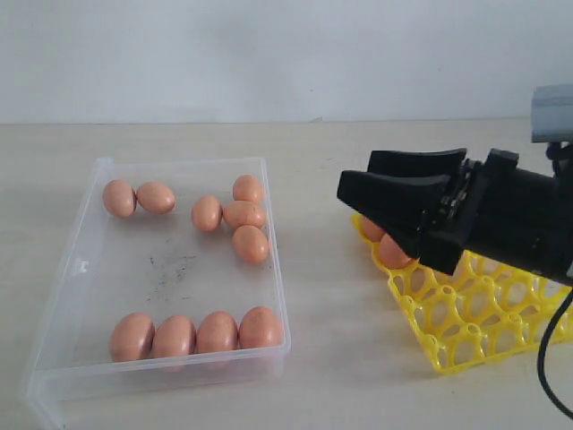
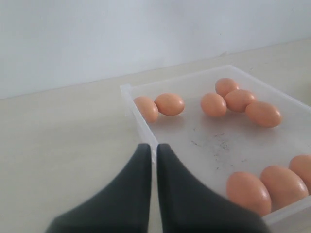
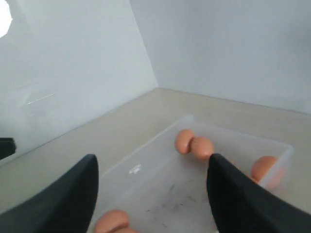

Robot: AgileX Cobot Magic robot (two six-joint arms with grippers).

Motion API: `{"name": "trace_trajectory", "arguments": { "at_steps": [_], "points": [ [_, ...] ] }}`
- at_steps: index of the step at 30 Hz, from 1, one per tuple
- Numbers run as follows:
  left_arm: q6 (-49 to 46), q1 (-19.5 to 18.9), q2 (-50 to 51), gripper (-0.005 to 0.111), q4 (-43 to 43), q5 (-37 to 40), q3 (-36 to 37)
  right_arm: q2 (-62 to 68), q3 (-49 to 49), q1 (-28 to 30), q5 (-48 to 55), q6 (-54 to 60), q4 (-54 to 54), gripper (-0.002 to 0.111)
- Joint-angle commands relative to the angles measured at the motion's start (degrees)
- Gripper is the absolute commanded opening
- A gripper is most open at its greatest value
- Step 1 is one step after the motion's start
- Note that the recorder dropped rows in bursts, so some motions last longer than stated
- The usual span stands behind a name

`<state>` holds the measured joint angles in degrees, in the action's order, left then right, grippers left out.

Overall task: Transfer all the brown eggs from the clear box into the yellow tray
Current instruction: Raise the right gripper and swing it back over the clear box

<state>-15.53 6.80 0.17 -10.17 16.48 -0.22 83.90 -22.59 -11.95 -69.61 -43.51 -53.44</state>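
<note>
Beige table (image 1: 340, 385): clear box (image 1: 170, 291), yellow tray (image 1: 458, 333)

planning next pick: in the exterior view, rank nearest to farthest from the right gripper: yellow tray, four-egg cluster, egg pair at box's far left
From the right gripper:
1. yellow tray, just below it, on the right
2. four-egg cluster, far right of the clear box
3. egg pair, far left of the box

Perhaps lab: bare tabletop (image 1: 340, 358), blank wall (image 1: 269, 54).
</note>
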Motion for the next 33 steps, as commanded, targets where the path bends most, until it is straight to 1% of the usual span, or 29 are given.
{"name": "trace_trajectory", "arguments": {
  "at_steps": [1,5,7,8,10,12,14,15,18,20,23,24,25,26,27,29,31,33],
  "points": [
    [0.0,0.3,-0.2,0.004,0.1,-0.1,0.2,-0.6,-0.1,-5.6,-0.4,-1.0,2.2,0.059],
    [0.0,0.3,-0.2,0.004,0.1,-0.1,0.2,-0.6,-0.2,-9.2,-0.4,-0.7,3.8,0.059],
    [0.0,0.3,-0.2,0.004,0.1,-0.1,0.2,-0.6,-1.0,-11.0,1.4,-0.1,2.3,0.056],
    [0.0,0.3,-0.2,0.004,0.1,-0.1,0.2,-0.6,-2.0,-12.4,6.7,0.4,0.6,0.052],
    [0.0,0.3,-0.2,0.004,0.1,-0.1,0.2,-0.6,-4.5,-16.4,20.4,0.7,-3.5,0.039],
    [0.0,0.3,-0.2,0.004,0.1,-0.1,0.2,-0.6,-7.6,-21.6,34.2,0.6,-8.4,0.021],
    [0.0,0.3,-0.2,0.004,0.1,-0.1,0.2,-0.6,-10.5,-26.5,44.0,0.6,-11.8,0.003],
    [0.0,0.3,-0.2,0.004,0.1,-0.1,0.2,-0.4,-11.9,-29.1,48.3,0.7,-13.3,0.0],
    [0.0,0.3,-0.2,0.004,0.1,-0.1,0.2,0.5,-15.9,-35.0,56.3,1.7,-15.9,0.0],
    [0.0,0.3,-0.2,0.004,0.1,-0.1,0.2,2.0,-18.9,-37.6,62.0,0.4,-15.9,0.0],
    [0.0,0.3,-0.2,0.004,0.1,-0.1,0.2,5.9,-25.6,-38.5,74.2,-9.6,-13.3,0.0],
    [0.0,0.3,-0.2,0.004,0.1,-0.1,0.2,7.4,-28.1,-38.5,79.1,-12.4,-10.3,0.0],
    [0.0,0.3,-0.2,0.004,0.1,-0.1,0.2,8.7,-30.6,-38.5,83.4,-12.8,-6.6,0.0],
    [0.0,0.3,-0.2,0.004,0.1,-0.1,0.2,9.6,-32.5,-38.5,86.0,-10.3,-3.6,0.0],
    [0.0,0.3,-0.2,0.004,0.1,-0.1,0.2,10.8,-34.9,-38.5,88.5,-4.5,1.4,0.0],
    [0.0,0.3,-0.2,0.004,0.1,-0.1,0.2,13.1,-39.7,-38.5,93.3,12.3,17.6,0.0],
    [0.0,0.3,-0.2,0.004,0.1,-0.1,0.2,16.1,-45.5,-38.5,100.8,33.1,34.8,0.0],
    [0.0,0.3,-0.2,0.004,0.1,-0.1,0.2,19.3,-50.3,-38.5,108.9,46.9,45.4,0.0]
  ]
}}
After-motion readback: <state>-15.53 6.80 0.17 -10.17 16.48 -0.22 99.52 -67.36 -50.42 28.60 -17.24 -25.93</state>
